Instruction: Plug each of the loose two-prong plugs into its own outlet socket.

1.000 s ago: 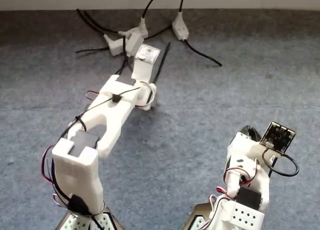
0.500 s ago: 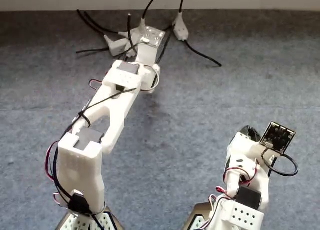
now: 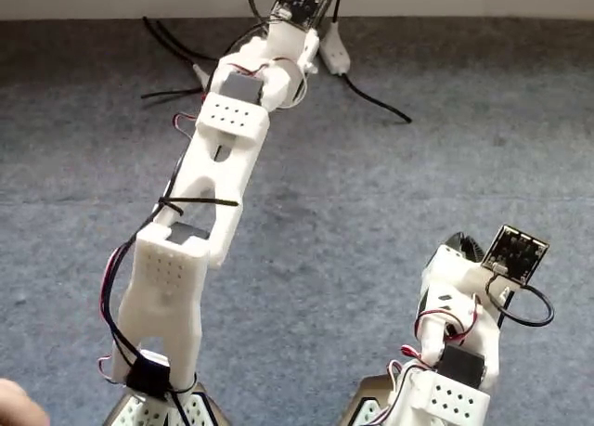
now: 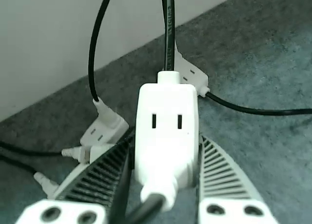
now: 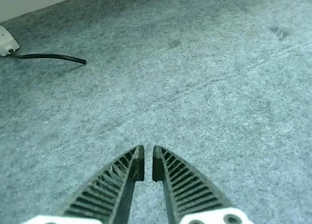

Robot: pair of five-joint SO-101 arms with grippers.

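My left gripper (image 4: 165, 142) is shut on a white outlet socket (image 4: 166, 131) with two slots facing the camera and a black cable (image 4: 168, 33) running up from its far end. Behind it on the carpet lie a white plug (image 4: 191, 75), another white socket piece (image 4: 104, 128) and loose pronged plugs (image 4: 74, 153). In the high view the left arm (image 3: 230, 120) stretches to the far edge, beside a white plug (image 3: 334, 51). My right gripper (image 5: 148, 169) is shut on nothing, low over bare carpet; its arm (image 3: 464, 342) sits folded at the near right.
Black cables (image 3: 167, 41) trail across the far left of the grey carpet (image 3: 418, 185). A cable end (image 5: 53, 57) and a white plug (image 5: 5, 42) lie far from the right gripper. A pale wall (image 4: 44, 43) borders the carpet just behind the plugs.
The left arm has stretched away toward the far wall, carrying the white socket past the cluster of plugs. The right arm has not moved.
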